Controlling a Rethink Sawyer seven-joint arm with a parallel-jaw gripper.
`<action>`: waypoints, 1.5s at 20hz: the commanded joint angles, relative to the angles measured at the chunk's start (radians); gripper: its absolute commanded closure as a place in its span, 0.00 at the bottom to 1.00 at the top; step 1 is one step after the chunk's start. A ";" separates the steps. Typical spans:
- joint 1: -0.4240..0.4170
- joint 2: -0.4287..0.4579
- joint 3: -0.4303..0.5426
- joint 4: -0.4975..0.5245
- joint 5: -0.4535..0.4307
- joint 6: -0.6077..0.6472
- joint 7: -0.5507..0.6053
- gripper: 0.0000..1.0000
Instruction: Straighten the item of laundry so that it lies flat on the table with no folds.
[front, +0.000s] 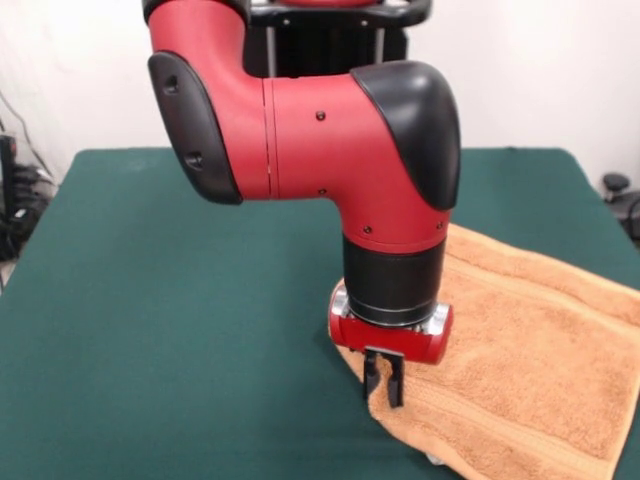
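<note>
Mostly the table is bare green to the picture's left and behind, while the orange towel lies at the right front, running off the frame's right and bottom edges. Its left edge bunches up under the gripper, whose fingers are nearly together, pinching the towel; the red arm points straight down

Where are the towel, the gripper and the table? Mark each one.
towel (540, 340): front view, on its flat orange-tan middle.
gripper (383, 385): front view, midway between its two black fingertips, at the towel's left edge.
table (170, 340): front view, on a bare part of the dark green top.
</note>
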 joint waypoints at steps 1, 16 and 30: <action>0.023 0.097 0.100 0.004 -0.047 0.095 -0.287 1.00; 0.009 0.069 0.125 -0.004 0.007 0.260 -0.310 1.00; -0.008 0.058 0.156 -0.046 0.021 0.407 -0.337 1.00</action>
